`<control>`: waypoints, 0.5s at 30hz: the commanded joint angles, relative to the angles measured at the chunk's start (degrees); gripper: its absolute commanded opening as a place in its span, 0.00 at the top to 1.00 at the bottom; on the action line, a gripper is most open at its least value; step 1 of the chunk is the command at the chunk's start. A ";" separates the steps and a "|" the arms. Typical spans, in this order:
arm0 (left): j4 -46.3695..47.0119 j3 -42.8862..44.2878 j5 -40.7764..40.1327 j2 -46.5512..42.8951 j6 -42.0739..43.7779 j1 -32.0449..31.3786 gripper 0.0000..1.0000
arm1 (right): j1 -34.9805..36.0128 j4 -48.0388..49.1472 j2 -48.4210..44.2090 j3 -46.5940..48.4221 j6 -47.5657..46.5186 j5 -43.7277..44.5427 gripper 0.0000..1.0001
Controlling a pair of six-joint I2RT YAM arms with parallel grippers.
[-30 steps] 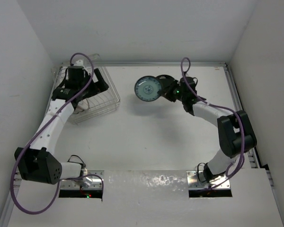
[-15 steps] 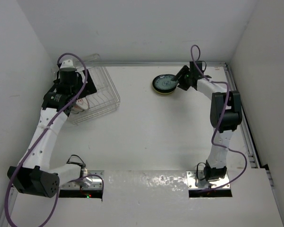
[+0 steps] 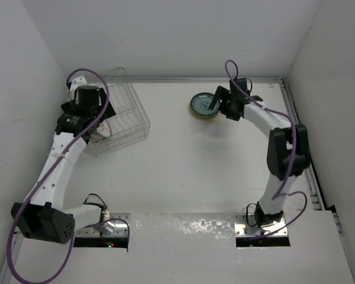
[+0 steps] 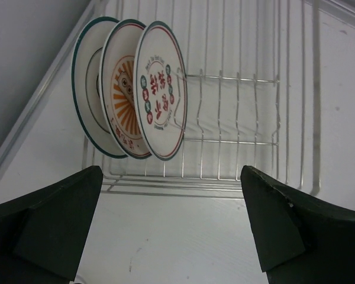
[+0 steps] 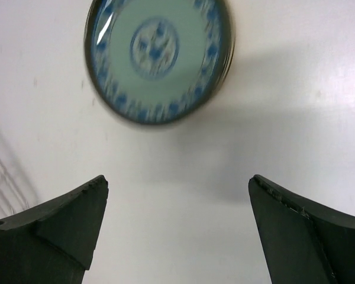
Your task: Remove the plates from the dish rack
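- The three plates left in the dish rack (image 4: 236, 118) stood on edge in a close row at about 11 o'clock from the left gripper (image 4: 171, 177) in the left wrist view.
- The red-and-green marked plate (image 4: 160, 92) was closest to that claw. The orange-rayed plate (image 4: 123, 89) and the teal-rimmed plate (image 4: 86, 77) stood behind it toward 9 o'clock.
- Each rim ran roughly from 12 to 6 o'clock, so the next grasp would probably come down over a top edge.
- The left arm was much the nearer to the rack, and its claw hung above the wires, spread wide and holding nothing.
- The teal-patterned plate (image 5: 158, 56) lay flat on another plate on the table (image 3: 183, 171) at 12 o'clock from the right gripper (image 5: 178, 180).
- The right gripper's fingers gaped wide, clear of that plate and empty.
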 commanded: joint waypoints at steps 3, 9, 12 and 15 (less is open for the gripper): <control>0.65 3.45 -6.83 8.09 -2.93 2.58 0.03 | 5.79 3.82 -15.58 -12.14 -8.40 2.78 0.01; -0.67 9.60 -7.88 18.31 -3.90 6.09 0.30 | 7.12 9.17 -23.50 -22.33 -8.49 -5.92 0.01; -1.20 12.69 -6.57 22.44 -3.29 7.16 0.41 | 7.38 11.12 -26.14 -26.64 -8.40 -6.89 0.01; -2.34 14.80 -6.74 25.69 -3.72 7.16 0.51 | 7.38 11.39 -26.94 -28.23 -8.58 -7.25 0.01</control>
